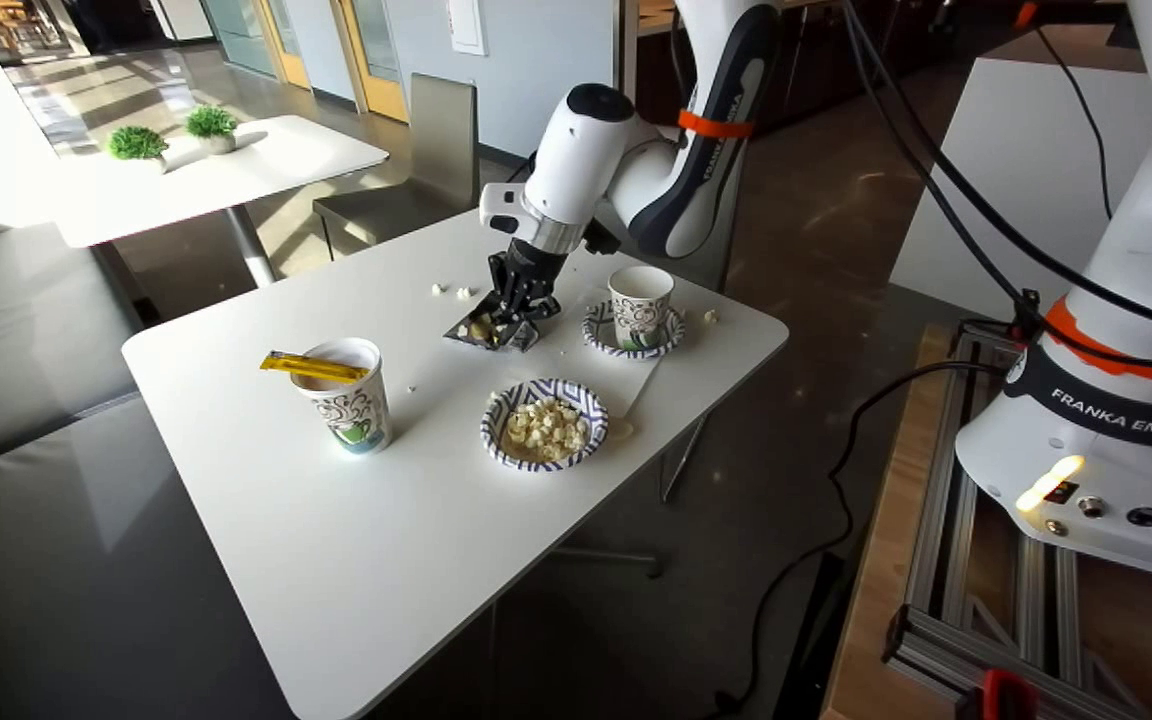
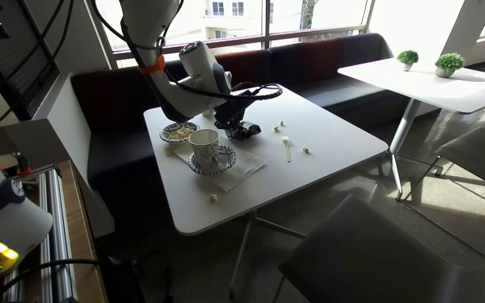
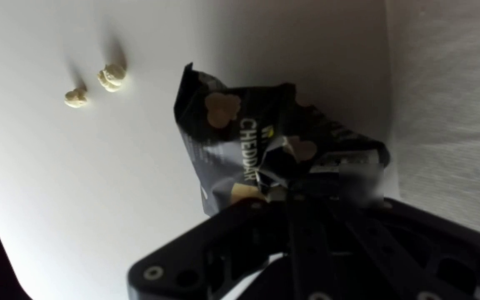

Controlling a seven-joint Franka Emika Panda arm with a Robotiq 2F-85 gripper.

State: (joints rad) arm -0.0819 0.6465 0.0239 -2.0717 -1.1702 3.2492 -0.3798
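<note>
My gripper (image 3: 302, 200) is shut on a crumpled black popcorn bag (image 3: 231, 137) with the word CHEDDAR on it. Its fingertips are partly lost in the dark folds at the bag's near side. In an exterior view the gripper (image 1: 518, 312) points down at the white table (image 1: 336, 560), and the bag (image 1: 481, 328) spreads out below it. The bag (image 2: 250, 129) shows as a dark glossy lump in an exterior view too. Whether it rests on the table or hangs just above, I cannot tell. Two popcorn pieces (image 3: 111, 77) lie beyond it in the wrist view.
A patterned bowl (image 1: 498, 448) holds popcorn. Near it, a paper cup (image 1: 639, 305) stands on a patterned plate (image 2: 227, 159), over a napkin (image 2: 242, 172). Another cup (image 1: 351, 415) carries a yellow packet (image 1: 316, 368) across its rim. A fork (image 2: 286, 149) lies by loose popcorn (image 2: 305, 150).
</note>
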